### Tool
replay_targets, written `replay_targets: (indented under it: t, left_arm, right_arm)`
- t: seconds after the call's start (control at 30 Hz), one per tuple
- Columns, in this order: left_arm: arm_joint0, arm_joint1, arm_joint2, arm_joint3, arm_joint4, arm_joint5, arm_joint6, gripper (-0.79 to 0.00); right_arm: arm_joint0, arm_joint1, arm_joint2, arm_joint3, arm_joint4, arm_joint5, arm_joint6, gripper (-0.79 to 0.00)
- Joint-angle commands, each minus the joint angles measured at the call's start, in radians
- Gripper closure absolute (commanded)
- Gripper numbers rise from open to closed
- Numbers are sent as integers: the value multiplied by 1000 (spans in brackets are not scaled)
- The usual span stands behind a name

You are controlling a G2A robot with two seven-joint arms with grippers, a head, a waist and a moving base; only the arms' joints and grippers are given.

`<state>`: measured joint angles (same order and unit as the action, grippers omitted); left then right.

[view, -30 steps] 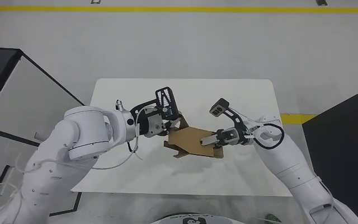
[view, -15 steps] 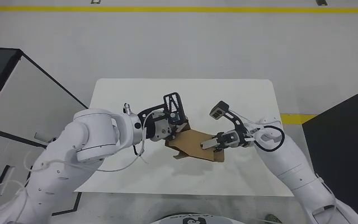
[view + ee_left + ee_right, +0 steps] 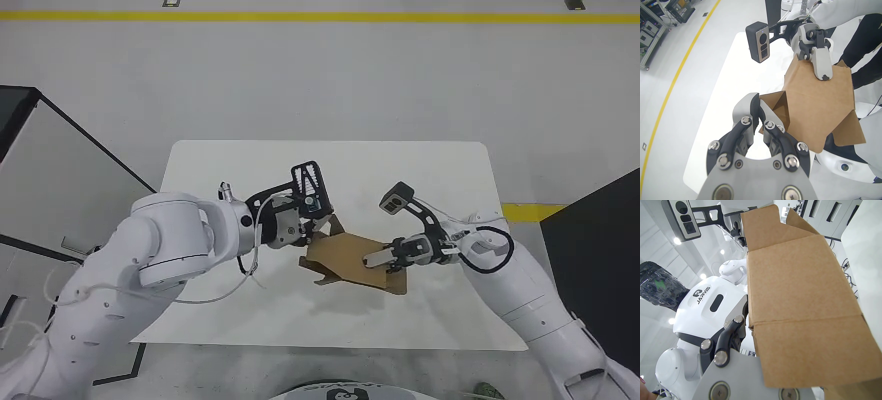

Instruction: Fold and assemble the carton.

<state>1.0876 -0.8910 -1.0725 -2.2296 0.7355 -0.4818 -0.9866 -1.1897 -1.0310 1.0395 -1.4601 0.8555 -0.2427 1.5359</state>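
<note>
A brown cardboard carton hangs partly unfolded just above the middle of the white table, its flaps loose. My left gripper is at the carton's left end, shut on a side flap; in the left wrist view the fingertips pinch that flap's edge beside the carton. My right gripper clamps the carton's opposite end, with one finger lying flat on the upper panel. In the right wrist view the carton rises from that gripper's finger linkage and hides its tips.
Bare tabletop surrounds the carton on all sides. A black frame stands off the table's left side and a dark cabinet off its right. A yellow floor line runs behind.
My left gripper has moved right and closed in on the carton's flap. The carton and my right gripper have shifted slightly right and toward the front edge.
</note>
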Motion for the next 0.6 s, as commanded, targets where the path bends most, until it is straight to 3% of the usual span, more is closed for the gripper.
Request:
replay_targets:
  t: [0.0,0.57]
  left_arm:
    - [-2,-1,5,2,-2,-4,3,0]
    - [-75,-18,77,45,-13,-26,16,0]
  right_arm:
    - [1,2,-2,-1,-2,-1,0,0]
    - [21,8,-26,7,-4,-4,0,0]
